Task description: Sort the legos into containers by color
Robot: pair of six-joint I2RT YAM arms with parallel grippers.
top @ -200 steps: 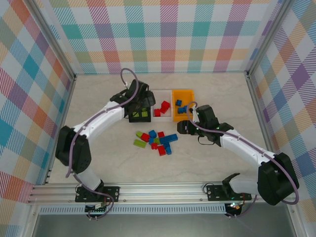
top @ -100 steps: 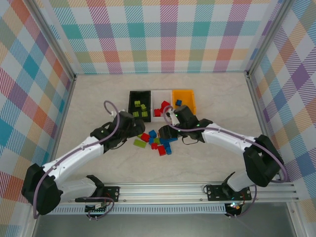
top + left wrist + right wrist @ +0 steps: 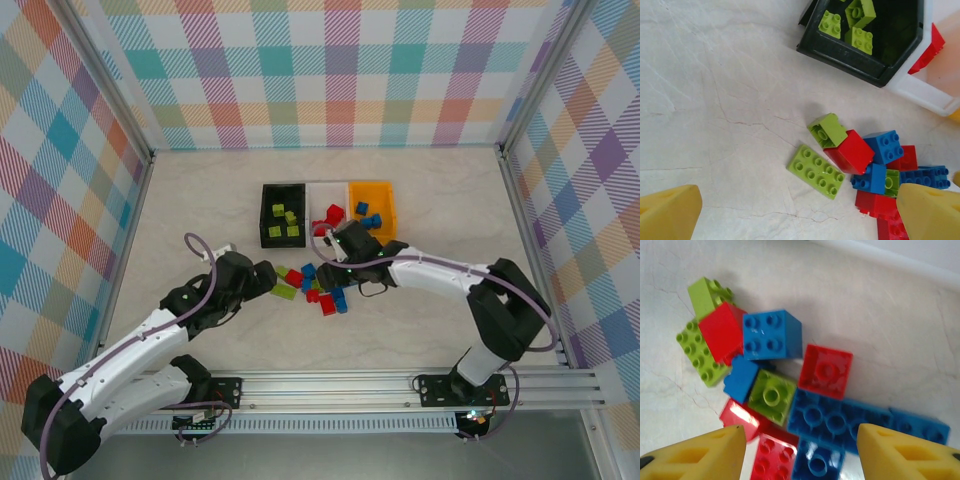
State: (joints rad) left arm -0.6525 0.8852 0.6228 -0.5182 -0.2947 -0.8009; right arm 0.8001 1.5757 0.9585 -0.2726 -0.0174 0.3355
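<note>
Red, blue, lime-green legos [image 3: 315, 284]: loose pile, mid-table [image 3: 200, 200], just in front of bins. Black bin [image 3: 264, 215]: green bricks inside. White bin [image 3: 325, 195]: red bricks. Orange bin [image 3: 372, 192]: blue bricks. Right gripper [image 3: 800, 437]: over pile, fingers apart, straddling blue and red bricks, nothing held. Left gripper [image 3: 797, 200]: at pile's left edge, fingers spread wide, empty, flat green plate [image 3: 816, 171] between them.

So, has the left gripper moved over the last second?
Yes. The left gripper has pulled back from over the black bin toward the near edge. It now sits beside the loose bricks, jaws open.
</note>
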